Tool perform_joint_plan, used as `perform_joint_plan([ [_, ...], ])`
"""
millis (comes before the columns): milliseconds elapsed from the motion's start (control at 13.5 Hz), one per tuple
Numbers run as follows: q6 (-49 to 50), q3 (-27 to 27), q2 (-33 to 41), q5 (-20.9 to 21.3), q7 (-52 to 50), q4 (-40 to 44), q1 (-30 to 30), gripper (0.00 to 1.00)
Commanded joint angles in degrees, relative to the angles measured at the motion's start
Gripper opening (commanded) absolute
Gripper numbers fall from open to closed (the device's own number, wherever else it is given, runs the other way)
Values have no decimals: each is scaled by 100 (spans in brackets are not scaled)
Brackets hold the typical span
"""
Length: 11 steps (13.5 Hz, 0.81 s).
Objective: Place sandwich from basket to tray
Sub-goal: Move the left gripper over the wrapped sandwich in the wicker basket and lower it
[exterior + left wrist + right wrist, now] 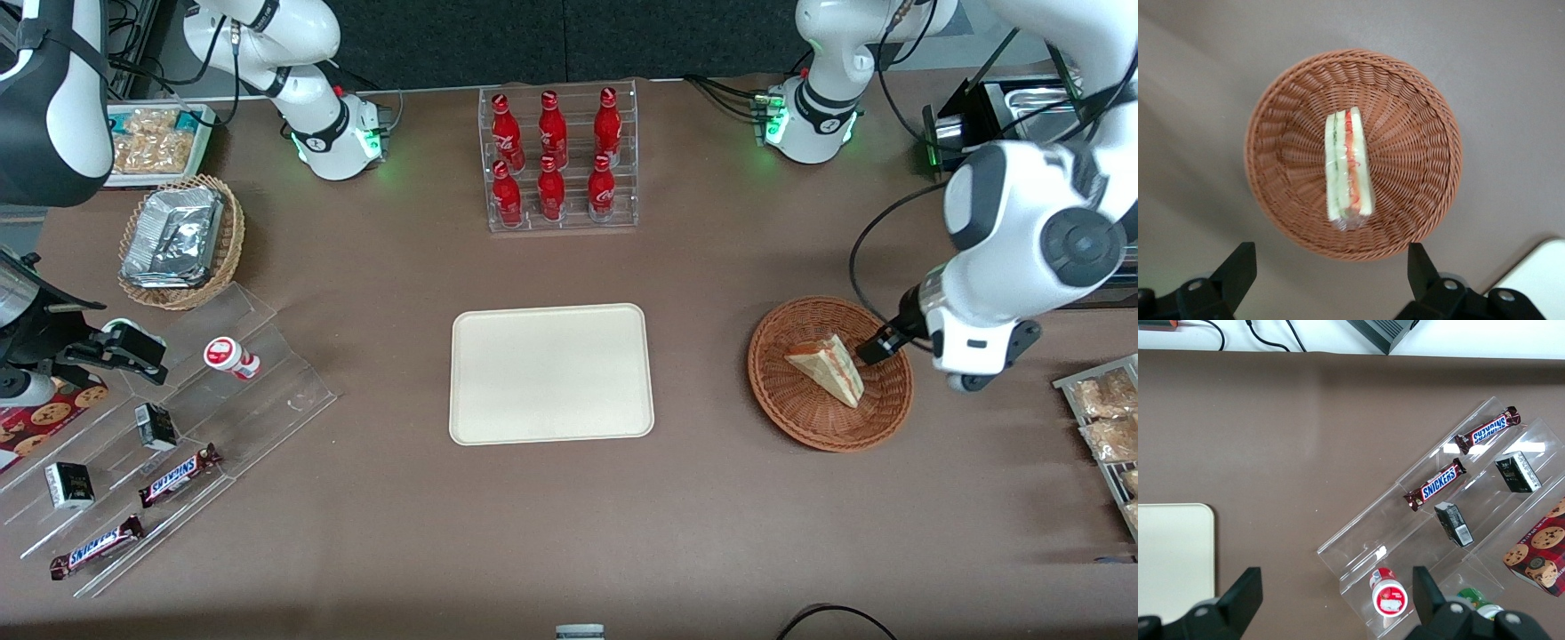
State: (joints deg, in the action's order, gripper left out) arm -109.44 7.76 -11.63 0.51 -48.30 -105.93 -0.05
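The sandwich point(827, 366), a pale bread wedge with red and green filling along its cut edge, lies in the round reddish-brown basket point(800, 427). In the left wrist view the sandwich point(1349, 167) rests at the middle of the basket point(1418, 133). My gripper point(876, 348) hangs above the basket's rim on the working arm's side. In the wrist view the gripper point(1330, 257) is open, its black fingers point(1238, 267) wide apart with nothing between them. The cream tray point(551, 373) lies bare at the table's middle, and its corner point(1538, 280) shows in the wrist view.
A clear rack of red bottles point(558, 160) stands farther from the front camera than the tray. A tan wicker basket of foil packets point(180, 240) and stepped acrylic racks with snack bars point(178, 444) sit toward the parked arm's end. Snack packets point(1107, 418) lie toward the working arm's end.
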Motion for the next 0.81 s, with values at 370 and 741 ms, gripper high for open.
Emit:
perform_joint_plan([
  [370,-1543,-3,-436,10,-593,-1033,-48,100],
  [741,-2782,-38,-471,10,-593,-1957,-30,100],
])
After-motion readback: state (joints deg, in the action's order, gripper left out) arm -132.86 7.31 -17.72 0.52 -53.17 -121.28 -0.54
